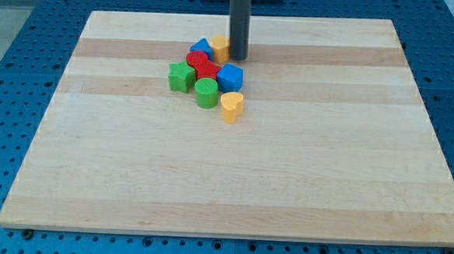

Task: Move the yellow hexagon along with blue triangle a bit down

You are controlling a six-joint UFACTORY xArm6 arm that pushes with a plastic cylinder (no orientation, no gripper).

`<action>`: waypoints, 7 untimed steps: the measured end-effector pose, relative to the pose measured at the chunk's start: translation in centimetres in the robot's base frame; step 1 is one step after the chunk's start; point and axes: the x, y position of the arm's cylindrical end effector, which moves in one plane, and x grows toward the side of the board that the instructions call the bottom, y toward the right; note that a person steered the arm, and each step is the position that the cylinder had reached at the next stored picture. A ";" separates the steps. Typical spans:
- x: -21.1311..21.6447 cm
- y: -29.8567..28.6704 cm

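Note:
The yellow hexagon (pixel 219 46) sits near the view's top centre of the wooden board, partly hidden behind my rod. The blue triangle (pixel 201 47) lies just left of it, touching. My tip (pixel 237 58) rests on the board right beside the yellow hexagon's right side. Below them the other blocks are packed close together.
A red block (pixel 198 61) and a red star-like block (pixel 209 71) sit under the pair. A green star (pixel 181 76), a green cylinder (pixel 207 92), a blue block (pixel 230 77) and a yellow heart (pixel 231 106) lie around them. The wooden board (pixel 232 174) rests on a blue perforated table.

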 end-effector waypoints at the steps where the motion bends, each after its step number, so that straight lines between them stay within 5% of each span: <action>1: 0.0 -2.7; 4: -2.1 1.9; 7: -5.8 -1.5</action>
